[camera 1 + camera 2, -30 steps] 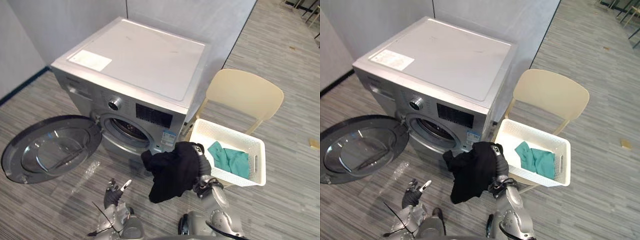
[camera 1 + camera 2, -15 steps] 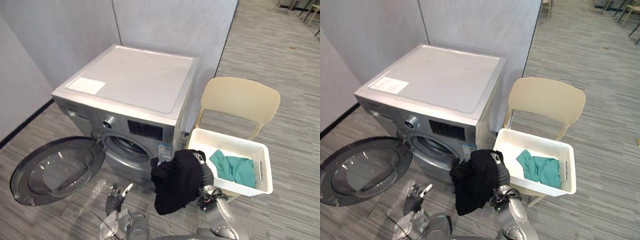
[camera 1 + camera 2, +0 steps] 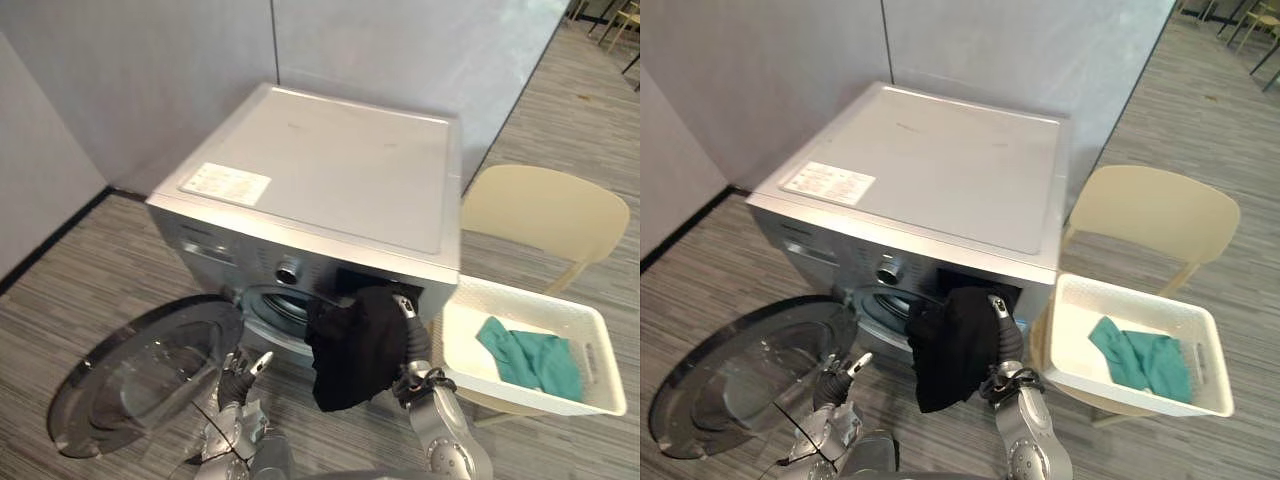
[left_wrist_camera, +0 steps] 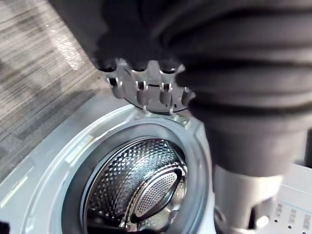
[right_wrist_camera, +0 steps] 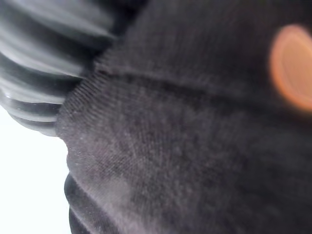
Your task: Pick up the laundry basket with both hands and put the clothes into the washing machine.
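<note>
Hanging from the clenched right hand (image 3: pixel 412 336), black cloth (image 3: pixel 350 350) is held by the washer (image 3: pixel 330 170); green cloth (image 3: pixel 530 352) is left in the basket (image 3: pixel 545 398); the left hand (image 3: pixel 238 372) is kept slack, fingers apart.

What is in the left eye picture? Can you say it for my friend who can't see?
The robot's right hand holds up a black garment in front of a silver washing machine, whose round door hangs open. Its left hand is open low down, and a white basket with a teal cloth sits on a cream chair to the right.
</note>
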Available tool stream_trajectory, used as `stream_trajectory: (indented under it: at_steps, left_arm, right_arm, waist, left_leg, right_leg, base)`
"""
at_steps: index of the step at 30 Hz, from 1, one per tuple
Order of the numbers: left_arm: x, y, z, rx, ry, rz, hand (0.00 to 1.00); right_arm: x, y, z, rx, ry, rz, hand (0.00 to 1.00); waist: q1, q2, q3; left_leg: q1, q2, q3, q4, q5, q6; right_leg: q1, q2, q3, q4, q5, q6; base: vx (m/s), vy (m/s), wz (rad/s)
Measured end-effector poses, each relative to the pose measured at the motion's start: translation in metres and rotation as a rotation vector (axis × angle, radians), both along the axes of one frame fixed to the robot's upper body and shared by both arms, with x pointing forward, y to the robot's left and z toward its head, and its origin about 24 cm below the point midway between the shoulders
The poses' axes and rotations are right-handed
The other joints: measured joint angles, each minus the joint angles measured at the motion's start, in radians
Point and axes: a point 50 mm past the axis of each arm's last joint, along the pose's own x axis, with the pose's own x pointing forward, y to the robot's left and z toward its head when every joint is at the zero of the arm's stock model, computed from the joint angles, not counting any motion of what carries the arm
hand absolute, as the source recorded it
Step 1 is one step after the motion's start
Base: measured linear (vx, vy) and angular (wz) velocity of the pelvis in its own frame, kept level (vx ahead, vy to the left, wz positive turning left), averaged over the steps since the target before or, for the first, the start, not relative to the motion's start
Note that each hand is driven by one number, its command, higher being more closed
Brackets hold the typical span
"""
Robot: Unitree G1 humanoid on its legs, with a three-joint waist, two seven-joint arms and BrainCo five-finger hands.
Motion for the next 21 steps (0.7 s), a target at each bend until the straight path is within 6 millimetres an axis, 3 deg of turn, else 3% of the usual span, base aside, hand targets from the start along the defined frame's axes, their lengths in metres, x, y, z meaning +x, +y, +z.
stream_trajectory:
  at_steps: [1,2,3,4,6,7,8,9,10,11,12,13,21]
  left_arm:
    - [-0.002,-0.001,-0.001,0.003,0.006,0.001,0.00]
    - [-0.002,0.000,-0.001,0.005,0.007,0.007,0.00]
    - [-0.003,0.005,-0.001,0.022,0.012,0.015,0.00]
    - [-0.003,0.005,-0.001,0.024,0.012,0.014,0.00]
    - [-0.010,0.006,-0.004,0.025,0.032,0.019,0.00]
    - [-0.011,0.006,-0.005,0.024,0.035,0.019,0.00]
    - [-0.011,0.005,-0.005,0.019,0.035,0.018,0.00]
    - [-0.010,0.003,-0.005,0.011,0.032,0.019,0.00]
    - [-0.010,0.001,-0.005,0.004,0.031,0.021,0.00]
    - [-0.010,-0.004,-0.006,-0.015,0.033,0.028,0.00]
    - [-0.010,-0.006,-0.006,-0.024,0.033,0.030,0.00]
    - [-0.009,-0.011,-0.006,-0.034,0.029,0.012,0.00]
    - [-0.016,-0.008,-0.007,-0.047,0.034,0.026,0.00]
  right_arm:
    - [0.000,0.001,0.000,0.000,0.002,0.003,1.00]
    - [0.000,0.002,0.000,0.000,0.001,0.009,1.00]
    - [-0.001,0.006,-0.001,0.002,0.004,0.025,1.00]
    - [-0.002,0.008,-0.001,0.003,0.004,0.033,1.00]
    - [-0.002,0.013,0.000,0.003,-0.001,0.064,1.00]
    - [-0.003,0.015,0.000,0.005,-0.003,0.072,1.00]
    - [-0.003,0.016,0.001,0.008,-0.011,0.084,1.00]
    - [-0.003,0.017,0.001,0.010,-0.016,0.090,1.00]
    - [-0.003,0.017,0.001,0.009,-0.016,0.091,1.00]
    - [-0.004,0.016,0.001,0.006,-0.015,0.093,1.00]
    - [-0.004,0.014,0.000,0.002,-0.013,0.087,1.00]
    - [-0.005,0.012,-0.002,-0.006,-0.007,0.085,1.00]
    - [-0.017,0.013,-0.011,-0.008,0.034,0.115,1.00]
  waist:
    - [0.016,0.019,-0.002]
    - [0.019,0.032,0.005]
    - [0.007,0.029,0.004]
    - [0.000,0.031,0.005]
    - [-0.001,0.027,0.005]
    - [-0.001,0.025,0.004]
    - [-0.004,0.020,0.000]
    - [-0.006,0.015,-0.003]
    - [-0.006,0.015,-0.002]
    - [-0.006,0.009,-0.008]
    - [-0.006,0.017,-0.005]
    - [-0.009,0.024,0.000]
    - [0.020,0.008,0.016]
  left_leg:
    - [0.006,0.005,0.043,-0.014,0.001,0.024]
    - [0.009,0.011,0.060,-0.023,0.007,0.044]
    - [0.018,0.006,0.067,-0.034,0.017,0.072]
    - [0.027,0.003,0.073,-0.038,0.017,0.078]
    - [0.099,0.002,0.117,-0.090,0.023,0.097]
    - [0.113,0.002,0.124,-0.106,0.028,0.099]
    - [0.125,0.001,0.131,-0.133,0.038,0.097]
    - [0.125,-0.001,0.143,-0.156,0.052,0.093]
    - [0.125,-0.002,0.148,-0.165,0.059,0.087]
    - [0.114,-0.004,0.149,-0.178,0.084,0.065]
    - [0.106,-0.007,0.146,-0.186,0.092,0.060]
    - [0.107,-0.006,0.138,-0.202,0.111,0.057]
    - [0.122,-0.013,0.107,-0.316,0.173,0.035]
  right_leg:
    - [-0.051,0.002,-0.005,0.009,0.069,-0.078]
    - [-0.090,0.011,-0.006,0.077,0.050,-0.076]
    - [-0.140,0.051,-0.020,0.257,-0.028,-0.047]
    - [-0.150,0.073,-0.035,0.324,-0.069,-0.040]
    - [-0.159,0.176,-0.095,0.472,-0.230,-0.040]
    - [-0.158,0.206,-0.105,0.485,-0.264,-0.039]
    - [-0.158,0.273,-0.144,0.469,-0.323,-0.034]
    - [-0.152,0.316,-0.183,0.386,-0.368,-0.067]
    - [-0.137,0.330,-0.195,0.321,-0.380,-0.092]
    - [-0.056,0.358,-0.178,0.130,-0.384,-0.139]
    - [-0.045,0.369,-0.176,0.088,-0.372,-0.176]
    - [-0.037,0.373,-0.187,0.059,-0.359,-0.189]
    - [-0.023,0.384,-0.240,0.004,-0.343,-0.192]
  base:
    - [0.02,0.312,-0.78]
    - [0.01,0.374,-0.68]
    - [-0.01,0.182,-0.29]
    - [0.01,0.248,-0.25]
    - [0.02,0.127,-0.43]
    - [0.01,0.040,-0.43]
    - [0.00,-0.011,-0.33]
    - [0.00,-0.026,-0.30]
    - [0.03,-0.055,-0.26]
    - [0.05,-0.064,-0.15]
    - [0.05,-0.059,-0.02]
    - [0.04,-0.036,0.13]
    - [0.04,-0.059,0.21]
